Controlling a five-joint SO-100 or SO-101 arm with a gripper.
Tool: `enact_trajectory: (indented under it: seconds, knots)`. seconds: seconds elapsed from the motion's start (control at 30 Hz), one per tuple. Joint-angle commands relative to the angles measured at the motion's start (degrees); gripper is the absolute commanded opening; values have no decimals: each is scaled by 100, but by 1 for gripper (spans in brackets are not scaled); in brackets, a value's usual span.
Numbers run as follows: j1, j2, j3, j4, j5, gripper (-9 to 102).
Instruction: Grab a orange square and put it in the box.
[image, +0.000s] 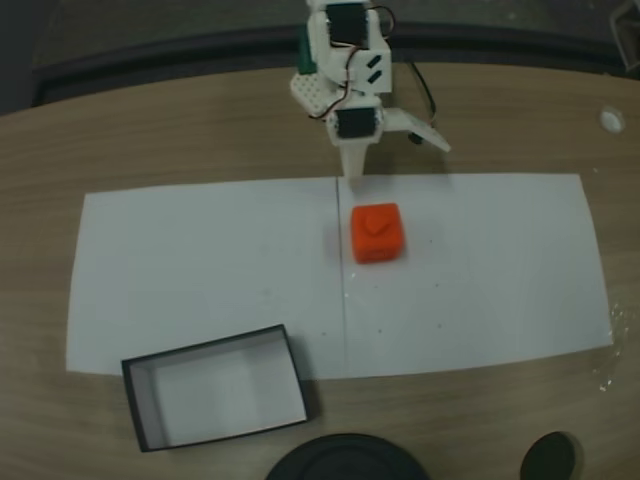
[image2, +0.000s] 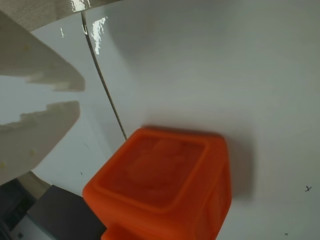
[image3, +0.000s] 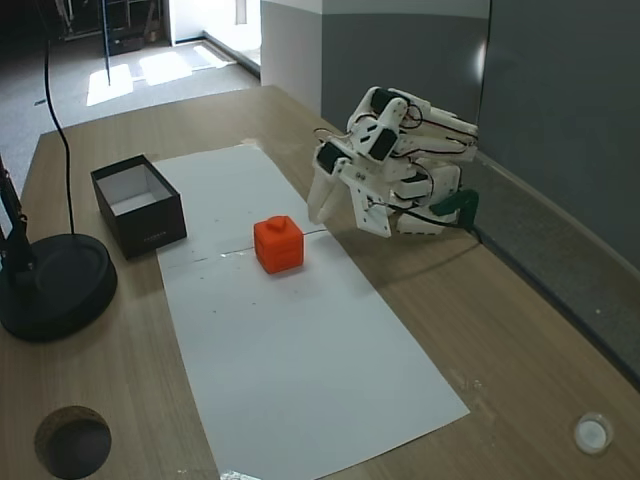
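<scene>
In a fixed view, the orange square (image: 377, 233) sits on white paper (image: 200, 260) covering the wooden surface (image: 520, 130), well apart from the box (image: 215, 388), which lies at the paper's near edge. The gripper (image: 390, 160) hangs just behind the square, its jaws spread apart and empty.

In the wrist view, the orange square (image2: 165, 190) stands beside a dark seam in the paper (image2: 210, 65); two pale fingers (image2: 40, 132) are parted, clear of it.

In another fixed view, the gripper (image3: 335, 210) is near the square (image3: 278, 245); the box (image3: 138, 205) stands beyond the square, beside a black round base (image3: 55, 290).
</scene>
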Motion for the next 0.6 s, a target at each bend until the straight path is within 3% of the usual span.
enact_trajectory:
  seconds: [0.0,0.1,0.27,0.43,0.57]
  knots:
    - [-35,114,-308,0,35,0]
    - [-70,114,-281,-176,70,0]
    - [-571,114,114,-1600,26,8]
    - [-923,88,123,-1688,70,29]
    - [-712,44,123,-1688,70,31]
